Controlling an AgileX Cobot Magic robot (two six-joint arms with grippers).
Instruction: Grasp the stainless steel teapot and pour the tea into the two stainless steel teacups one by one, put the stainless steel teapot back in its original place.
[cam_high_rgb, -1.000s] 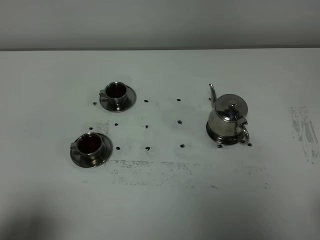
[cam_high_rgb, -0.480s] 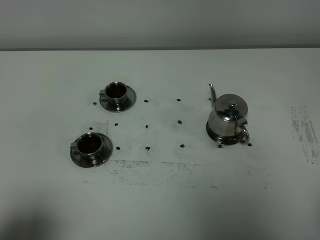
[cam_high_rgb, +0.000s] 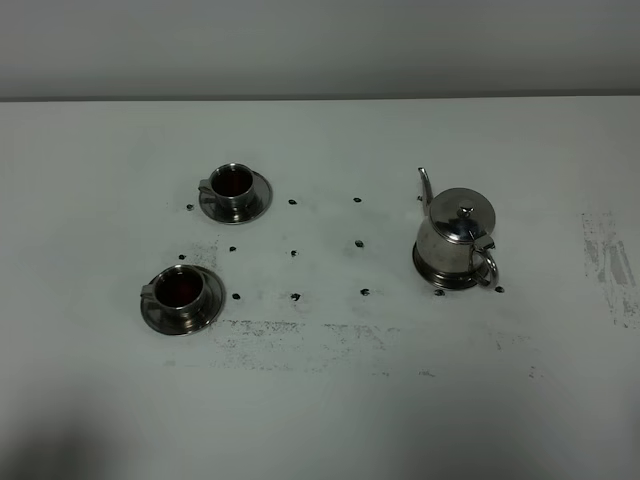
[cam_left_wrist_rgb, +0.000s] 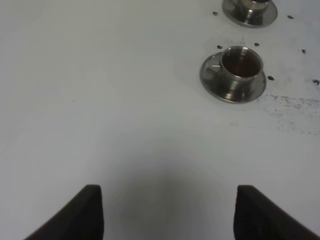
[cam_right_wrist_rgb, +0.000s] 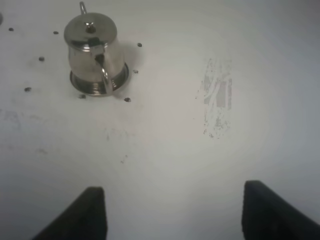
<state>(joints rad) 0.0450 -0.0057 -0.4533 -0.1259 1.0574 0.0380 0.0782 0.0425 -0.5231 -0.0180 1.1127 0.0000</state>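
The stainless steel teapot (cam_high_rgb: 457, 238) stands upright on its round steel disc (cam_high_rgb: 440, 276) at the right of the white table, spout to the far side, handle toward the front. It also shows in the right wrist view (cam_right_wrist_rgb: 93, 52). Two steel teacups on saucers hold dark tea: one at the far left (cam_high_rgb: 233, 188), one nearer (cam_high_rgb: 182, 294). The near cup shows in the left wrist view (cam_left_wrist_rgb: 239, 69). My left gripper (cam_left_wrist_rgb: 167, 212) is open and empty, well short of the near cup. My right gripper (cam_right_wrist_rgb: 172, 212) is open and empty, well short of the teapot.
Small dark dots mark the white table (cam_high_rgb: 330, 400) between cups and teapot. Scuff marks run along the front (cam_high_rgb: 300, 335) and at the right (cam_high_rgb: 605, 255). The second cup's saucer edge (cam_left_wrist_rgb: 250, 10) shows in the left wrist view.
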